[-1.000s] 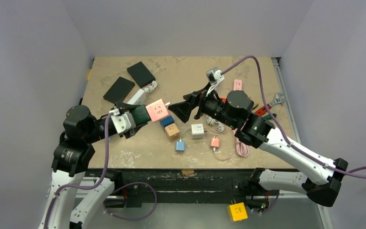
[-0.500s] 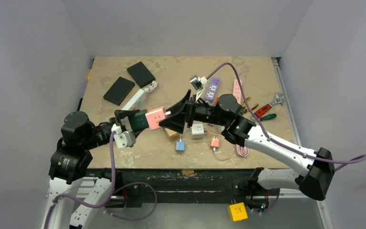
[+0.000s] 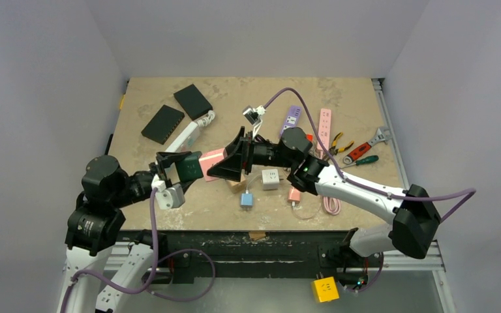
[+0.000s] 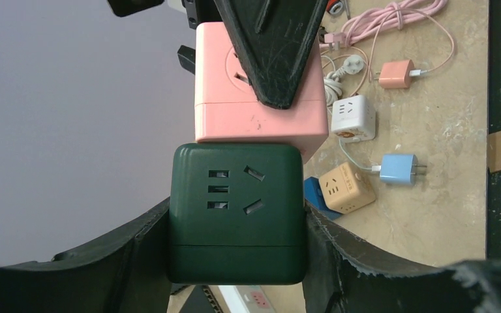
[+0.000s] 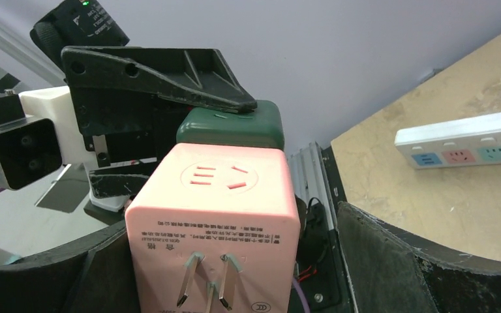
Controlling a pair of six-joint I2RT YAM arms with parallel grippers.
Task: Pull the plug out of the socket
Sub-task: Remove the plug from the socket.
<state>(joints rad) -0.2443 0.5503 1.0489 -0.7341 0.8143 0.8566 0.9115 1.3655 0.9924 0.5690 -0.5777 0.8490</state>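
The pink cube [image 3: 212,158] is held off the table [image 3: 143,182], over its near left part, pressed face to face against a green cube [image 3: 190,169]. The joint between the two is seen. In the left wrist view the pink cube [image 4: 225,124] is seen just beyond the green cube [image 4: 235,215], both showing socket holes on the face turned to the camera. In the right wrist view the pink cube [image 5: 215,195] is nearest, with its own bare prongs pointing at the camera and the green cube [image 5: 229,127] behind it.

The green cube is clenched by the left gripper [image 3: 181,164], a finger being pressed on each side of it [image 4: 235,228]. The pink cube is straddled by the right gripper [image 3: 225,156], whose jaws are spread wide [image 5: 215,261]; a gap is seen between the cube and one finger, so no grip is made.

On the table, from left to right, are laid two black boxes [image 3: 163,124], a white strip [image 3: 189,134], a tan cube [image 3: 237,186], a blue adapter [image 3: 246,199], a white cube [image 3: 271,178], a purple strip [image 3: 291,117], a pink adapter [image 3: 294,194], a pink strip [image 3: 326,124], a pink cable [image 3: 331,204], pliers [image 3: 336,142], a screwdriver [image 3: 362,160] and a wrench [image 3: 377,135]. A yellow cube [image 3: 325,289] is seen below the near table edge.
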